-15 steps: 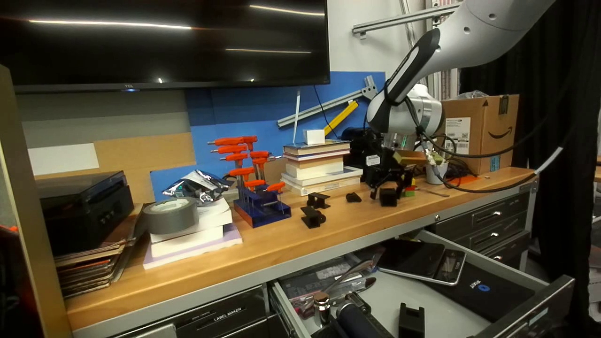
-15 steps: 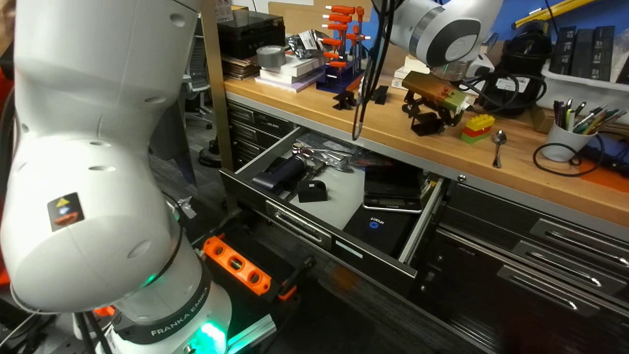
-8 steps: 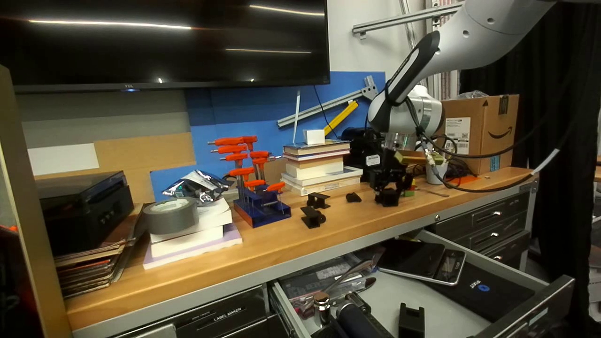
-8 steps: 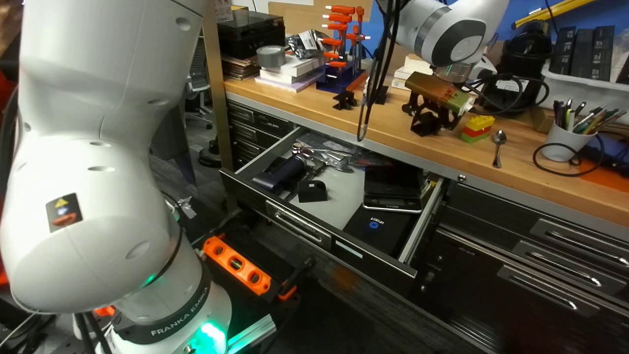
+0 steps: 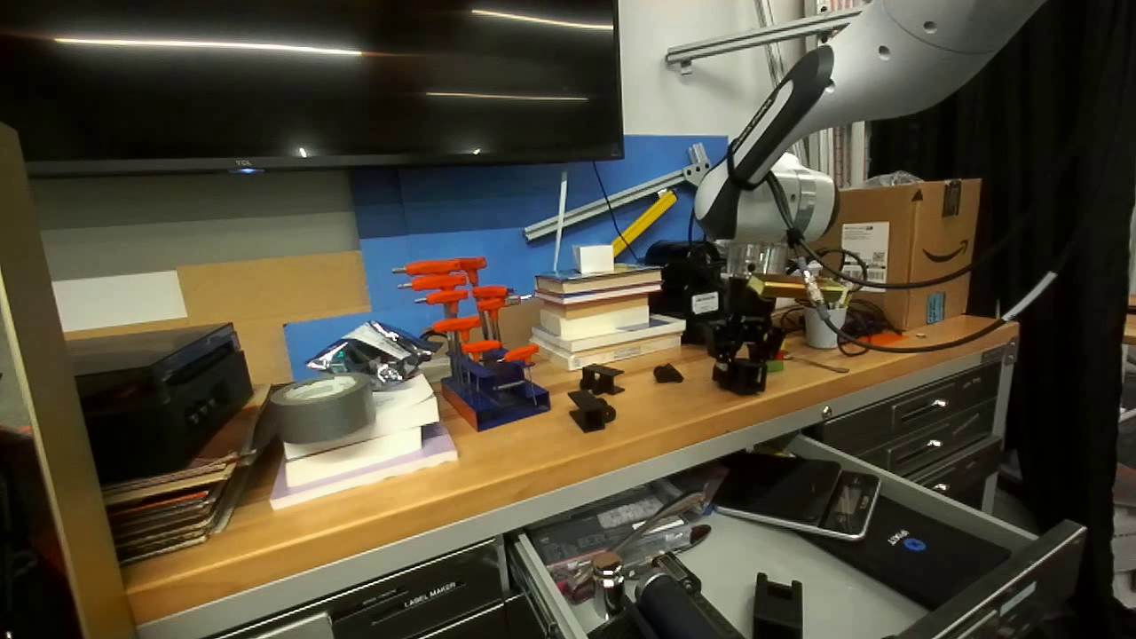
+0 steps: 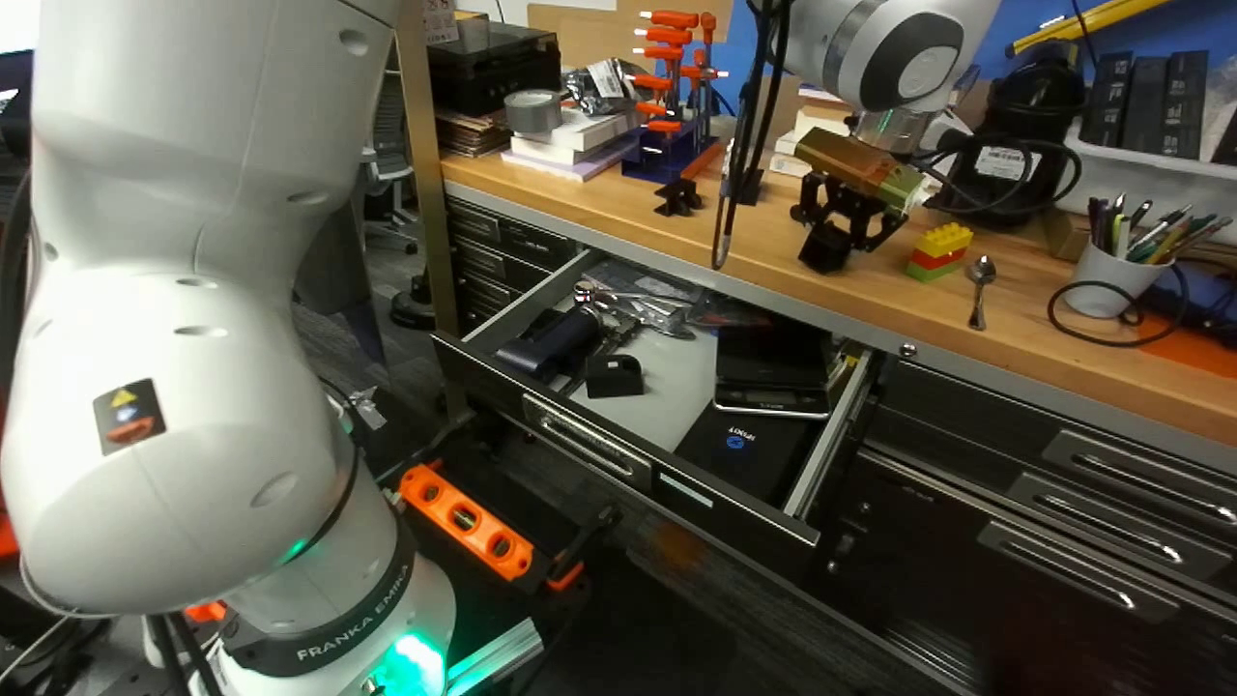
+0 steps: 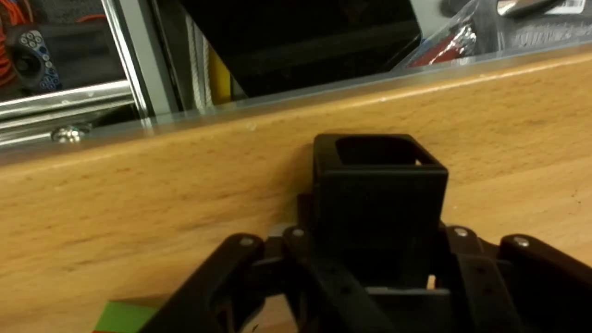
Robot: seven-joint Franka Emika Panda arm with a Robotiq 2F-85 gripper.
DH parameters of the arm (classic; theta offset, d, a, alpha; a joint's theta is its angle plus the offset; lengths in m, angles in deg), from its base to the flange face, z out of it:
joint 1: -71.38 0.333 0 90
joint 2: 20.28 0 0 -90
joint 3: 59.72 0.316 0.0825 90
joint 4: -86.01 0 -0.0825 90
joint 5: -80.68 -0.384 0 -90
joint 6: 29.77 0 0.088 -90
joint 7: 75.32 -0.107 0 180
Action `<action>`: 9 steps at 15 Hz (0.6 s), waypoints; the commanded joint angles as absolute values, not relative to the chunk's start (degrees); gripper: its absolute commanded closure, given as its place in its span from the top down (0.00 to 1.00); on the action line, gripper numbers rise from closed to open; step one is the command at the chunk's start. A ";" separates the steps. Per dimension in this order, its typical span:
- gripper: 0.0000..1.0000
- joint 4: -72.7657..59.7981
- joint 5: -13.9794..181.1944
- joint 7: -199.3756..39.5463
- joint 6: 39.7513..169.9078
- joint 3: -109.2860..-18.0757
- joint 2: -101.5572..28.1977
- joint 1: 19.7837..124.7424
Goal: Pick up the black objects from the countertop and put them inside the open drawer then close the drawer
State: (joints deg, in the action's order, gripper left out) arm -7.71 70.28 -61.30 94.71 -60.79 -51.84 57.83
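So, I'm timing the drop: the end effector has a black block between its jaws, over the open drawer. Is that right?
Not over the drawer: the wrist view shows the black block on or above the countertop (I can't tell which). The end effector does have it between its jaws, and the drawer is open.

Light fell evenly over the table (image 5: 506, 466), while the curtain (image 5: 1074, 373) sank toward black. White streaks (image 5: 209, 46) (reflections, by their look) glared across the television (image 5: 311, 98). In an exterior view, a green light (image 6: 416, 659) at the foot of the arm (image 6: 184, 367) burned nearly white, and the drawer (image 6: 657, 401) glinted along its metal front. In the wrist view the hand (image 7: 373, 222) looked soft, the black object (image 7: 379, 203) murky, a faint shadow (image 7: 300, 169) beside it.
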 commanded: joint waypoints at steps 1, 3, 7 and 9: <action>0.28 -15.12 73.16 -66.15 91.18 -61.86 -45.19 61.05; 0.28 -20.75 74.00 -68.73 91.46 -61.55 -41.07 63.07; 0.28 -33.05 73.05 -73.33 95.32 -60.36 -32.87 66.97; 0.28 -39.38 72.08 -75.07 99.33 -59.52 -29.29 68.79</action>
